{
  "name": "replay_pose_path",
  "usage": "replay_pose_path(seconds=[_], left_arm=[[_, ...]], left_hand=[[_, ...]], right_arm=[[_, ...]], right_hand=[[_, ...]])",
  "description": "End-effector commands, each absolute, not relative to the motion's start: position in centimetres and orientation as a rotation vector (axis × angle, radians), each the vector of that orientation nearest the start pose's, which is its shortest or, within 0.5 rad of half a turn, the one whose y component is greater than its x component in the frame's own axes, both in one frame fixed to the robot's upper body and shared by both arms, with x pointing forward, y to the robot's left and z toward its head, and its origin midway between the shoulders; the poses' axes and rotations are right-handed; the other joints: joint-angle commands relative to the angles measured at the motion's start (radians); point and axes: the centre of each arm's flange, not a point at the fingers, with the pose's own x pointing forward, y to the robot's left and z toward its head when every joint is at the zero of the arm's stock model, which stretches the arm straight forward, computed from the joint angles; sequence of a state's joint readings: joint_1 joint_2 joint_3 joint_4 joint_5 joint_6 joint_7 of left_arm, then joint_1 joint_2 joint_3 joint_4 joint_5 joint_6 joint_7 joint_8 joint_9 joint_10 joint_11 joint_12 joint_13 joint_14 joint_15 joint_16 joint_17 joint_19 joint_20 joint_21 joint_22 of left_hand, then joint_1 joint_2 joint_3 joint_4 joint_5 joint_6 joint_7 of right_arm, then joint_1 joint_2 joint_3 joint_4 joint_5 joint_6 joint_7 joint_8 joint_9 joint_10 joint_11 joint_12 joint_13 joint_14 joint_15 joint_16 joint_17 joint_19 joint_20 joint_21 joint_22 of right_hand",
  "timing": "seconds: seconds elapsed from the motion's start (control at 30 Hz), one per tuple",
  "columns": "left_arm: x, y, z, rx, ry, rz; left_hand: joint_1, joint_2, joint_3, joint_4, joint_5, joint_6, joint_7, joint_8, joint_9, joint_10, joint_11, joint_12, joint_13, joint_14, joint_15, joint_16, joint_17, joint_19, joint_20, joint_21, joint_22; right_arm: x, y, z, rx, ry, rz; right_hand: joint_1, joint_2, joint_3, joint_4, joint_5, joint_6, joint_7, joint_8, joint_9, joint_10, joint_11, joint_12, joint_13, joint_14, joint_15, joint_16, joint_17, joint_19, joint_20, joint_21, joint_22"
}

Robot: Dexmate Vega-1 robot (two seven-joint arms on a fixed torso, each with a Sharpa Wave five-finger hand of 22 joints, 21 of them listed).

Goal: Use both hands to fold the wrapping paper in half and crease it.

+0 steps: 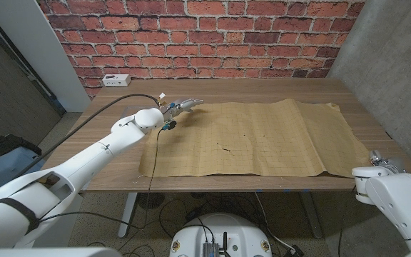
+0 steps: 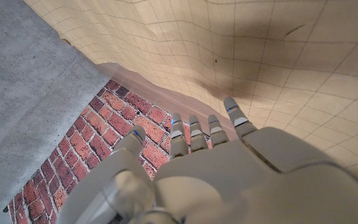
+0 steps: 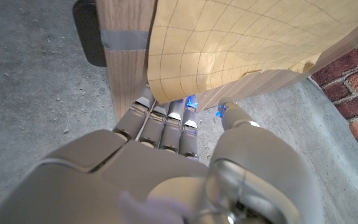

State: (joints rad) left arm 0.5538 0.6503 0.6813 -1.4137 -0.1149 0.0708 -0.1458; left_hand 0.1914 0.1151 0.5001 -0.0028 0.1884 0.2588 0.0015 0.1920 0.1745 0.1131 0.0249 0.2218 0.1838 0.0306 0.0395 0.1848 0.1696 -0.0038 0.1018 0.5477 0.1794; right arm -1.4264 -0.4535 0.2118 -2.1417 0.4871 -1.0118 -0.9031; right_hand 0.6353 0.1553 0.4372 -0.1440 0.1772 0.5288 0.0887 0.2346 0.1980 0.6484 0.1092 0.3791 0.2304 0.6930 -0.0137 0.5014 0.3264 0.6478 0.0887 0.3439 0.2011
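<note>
Fingers [image 2: 231,112] of left hand [image 1: 184,106]: extended, holding nothing, at paper's [image 1: 262,135] far left corner. Right hand [image 3: 185,155]: fingers straight, empty, under near right corner. Paper: flat on table [image 1: 277,89]. Advised: pinch both corners, align edges before creasing.

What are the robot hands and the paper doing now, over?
Left hand over the paper's far left corner, grip unclear. Right hand at the near right corner, below the edge. Wrapping paper flat, unfolded. Nothing blocking.
</note>
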Motion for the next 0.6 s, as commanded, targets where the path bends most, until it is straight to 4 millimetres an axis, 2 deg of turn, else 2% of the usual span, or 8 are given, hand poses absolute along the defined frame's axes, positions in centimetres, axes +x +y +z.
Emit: replay_pose_path(seconds=[0.03, 0.17, 0.23, 0.27, 0.3, 0.37, 0.47, 0.6], left_arm=[[67.1, 21.2, 2.8, 0.820, -0.434, -0.337], [67.1, 21.2, 2.8, 0.820, -0.431, -0.339], [67.1, 21.2, 2.8, 0.820, -0.431, -0.339], [67.2, 21.1, 2.8, 0.820, -0.430, -0.340], [67.2, 21.1, 2.8, 0.819, -0.431, -0.341], [67.1, 21.1, 2.8, 0.820, -0.433, -0.341], [67.1, 21.1, 2.8, 0.820, -0.437, -0.340], [67.0, 21.1, 2.8, 0.821, -0.433, -0.341]], left_hand=[[-0.001, 0.001, 0.002, -0.004, -0.002, -0.002, -0.002, -0.001, 0.006, 0.001, 0.000, -0.002, 0.002, 0.003, -0.006, -0.002, 0.003, 0.008, 0.002, -0.005, 0.001], [-0.002, 0.001, 0.002, -0.004, -0.002, -0.003, -0.002, -0.002, 0.006, 0.001, -0.002, -0.003, 0.002, 0.001, -0.006, -0.002, 0.003, 0.008, 0.002, -0.006, 0.001], [-0.002, 0.001, 0.002, -0.004, -0.002, -0.004, -0.002, -0.003, 0.006, 0.001, 0.000, -0.003, 0.002, 0.001, -0.006, -0.002, 0.003, 0.008, 0.002, -0.007, 0.002], [-0.002, 0.001, 0.002, -0.004, -0.002, -0.004, -0.002, -0.003, 0.006, 0.001, 0.000, -0.003, 0.002, 0.001, -0.006, -0.002, 0.003, 0.009, 0.002, -0.007, 0.002], [-0.003, 0.002, 0.002, -0.004, -0.002, -0.005, -0.002, -0.003, 0.006, -0.001, 0.001, -0.004, 0.002, 0.001, -0.007, -0.002, 0.003, 0.009, 0.001, -0.008, 0.002], [-0.003, 0.002, 0.002, -0.004, -0.001, -0.005, -0.002, -0.003, 0.006, -0.001, 0.000, -0.004, 0.002, 0.001, -0.006, -0.002, 0.003, 0.009, 0.003, -0.008, 0.002], [-0.003, 0.002, 0.003, -0.004, -0.001, -0.005, -0.003, -0.004, 0.006, 0.000, 0.000, -0.005, 0.002, 0.000, -0.006, -0.003, 0.003, 0.009, 0.003, -0.009, 0.002], [-0.004, 0.002, 0.003, -0.003, -0.001, -0.006, -0.003, -0.004, 0.006, -0.001, -0.001, -0.006, 0.002, 0.000, -0.006, -0.003, 0.003, 0.010, 0.002, -0.010, 0.002]], right_arm=[[46.1, -44.6, -13.6, -0.117, 0.105, -0.745], [46.3, -44.6, -13.2, -0.131, 0.107, -0.714], [46.4, -44.4, -12.9, -0.157, 0.108, -0.718], [46.4, -44.4, -12.7, -0.182, 0.125, -0.724], [46.5, -44.3, -12.5, -0.220, 0.147, -0.738], [46.6, -44.0, -12.0, -0.278, 0.198, -0.760], [46.9, -43.9, -11.6, -0.328, 0.261, -0.771], [47.2, -43.7, -11.3, -0.372, 0.328, -0.786]], right_hand=[[0.022, -0.012, -0.022, -0.006, -0.004, 0.053, 0.013, 0.007, 0.004, 0.077, 0.007, 0.051, 0.019, 0.122, -0.019, 0.088, 0.065, 0.067, 0.003, 0.035, 0.002], [-0.049, -0.057, -0.081, 0.027, -0.003, 0.110, 0.031, 0.011, 0.005, 0.154, 0.018, 0.095, 0.030, 0.194, -0.018, 0.116, 0.085, 0.102, 0.012, 0.059, 0.005], [-0.058, -0.071, -0.092, 0.027, -0.002, 0.111, 0.029, 0.008, 0.005, 0.163, 0.012, 0.102, 0.032, 0.194, -0.023, 0.117, 0.089, 0.108, 0.011, 0.062, 0.005], [-0.039, -0.087, -0.094, 0.010, 0.004, 0.099, 0.020, 0.000, 0.006, 0.146, 0.005, 0.099, 0.035, 0.185, -0.031, 0.118, 0.095, 0.108, 0.010, 0.064, 0.006], [0.019, -0.094, -0.085, -0.024, 0.016, 0.081, 0.007, -0.013, 0.006, 0.122, -0.008, 0.099, 0.042, 0.177, -0.053, 0.129, 0.116, 0.116, 0.006, 0.071, 0.007], [0.164, -0.108, -0.064, -0.050, 0.030, 0.032, -0.014, -0.035, 0.010, 0.059, -0.036, 0.100, 0.059, 0.133, -0.078, 0.144, 0.160, 0.109, -0.009, 0.081, 0.011], [0.326, -0.095, -0.038, -0.050, 0.039, 0.003, -0.035, -0.039, 0.021, 0.000, -0.059, 0.100, 0.070, 0.084, -0.124, 0.166, 0.217, 0.093, -0.035, 0.092, 0.016], [0.427, -0.092, -0.027, -0.049, 0.038, 0.007, -0.043, -0.032, 0.027, -0.011, -0.071, 0.107, 0.071, 0.091, -0.148, 0.178, 0.230, 0.122, -0.064, 0.118, 0.020]])
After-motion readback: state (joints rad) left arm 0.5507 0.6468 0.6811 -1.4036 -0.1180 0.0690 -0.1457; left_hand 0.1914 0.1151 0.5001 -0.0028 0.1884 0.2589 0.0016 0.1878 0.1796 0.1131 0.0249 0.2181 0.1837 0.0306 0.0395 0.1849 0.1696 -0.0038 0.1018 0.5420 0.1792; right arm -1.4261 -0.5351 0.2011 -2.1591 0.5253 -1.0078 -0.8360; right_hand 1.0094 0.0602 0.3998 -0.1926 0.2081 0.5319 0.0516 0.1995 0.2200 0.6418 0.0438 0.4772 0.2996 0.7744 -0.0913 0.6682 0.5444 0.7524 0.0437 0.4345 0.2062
